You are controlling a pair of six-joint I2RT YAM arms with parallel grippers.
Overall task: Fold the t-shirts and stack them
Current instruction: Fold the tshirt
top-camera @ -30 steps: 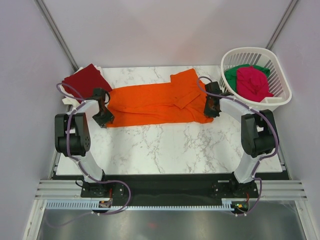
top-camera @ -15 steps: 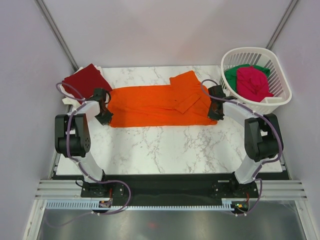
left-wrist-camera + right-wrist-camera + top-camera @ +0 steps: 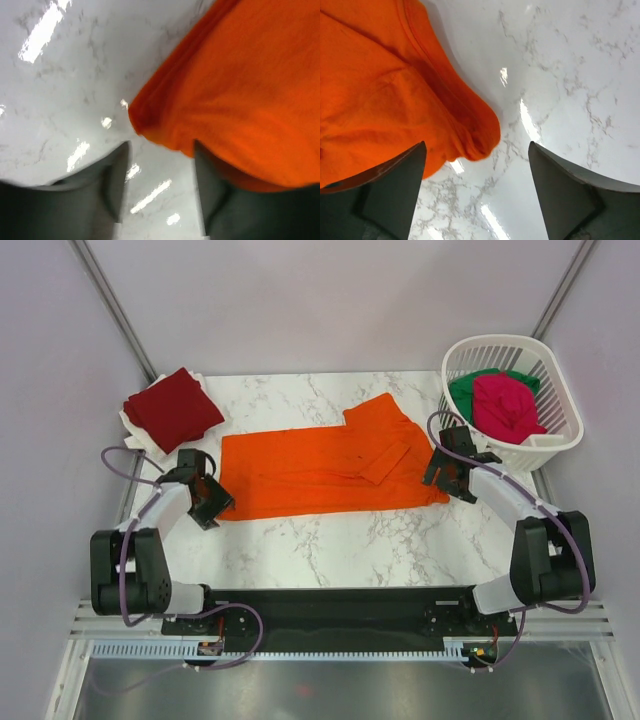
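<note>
Orange t-shirt [image 3: 320, 472] corners lie loose between spread left fingers [image 3: 112, 185] and spread right fingers [image 3: 560, 195].

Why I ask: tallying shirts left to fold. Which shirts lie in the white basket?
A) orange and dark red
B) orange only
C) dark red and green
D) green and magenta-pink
D: the top view shows the green shirt and the magenta-pink shirt bunched inside the white basket; the orange shirt and the dark red shirt lie outside it.

1. Left arm [image 3: 165, 512]: white links, black joints, purple cable [image 3: 112, 455] trailing alongside.
2. Right arm [image 3: 505, 495]: same white-and-black build, purple cable.
3. Left gripper [image 3: 215, 507] and right gripper [image 3: 437, 478]: black, with flat dark grey fingers [image 3: 395, 190].
</note>
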